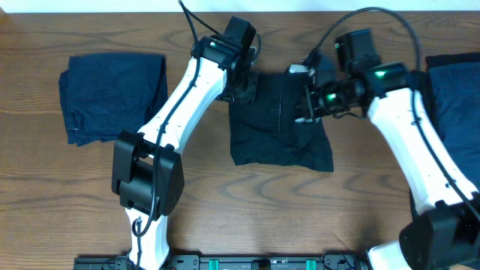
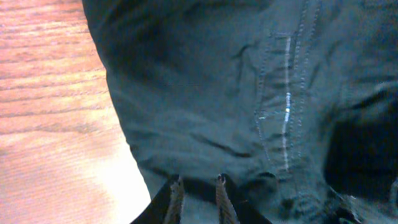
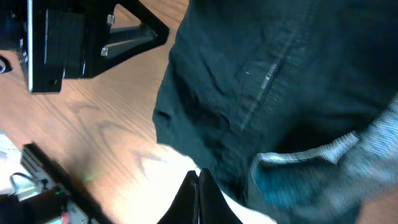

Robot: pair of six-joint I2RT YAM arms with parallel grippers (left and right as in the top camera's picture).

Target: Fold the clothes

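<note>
Midway, I judge: the black shorts lie half-folded between the hands, left hand part open above their cloth, right hand closed at their edge; one navy garment sits folded outside the left hand, a navy pile beyond the right

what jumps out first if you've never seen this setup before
A rumpled black garment lies in the middle of the table, with the left fingers and right fingers raised above its far side. A folded navy garment sits off to its left, and another navy garment lies at the right edge.
</note>
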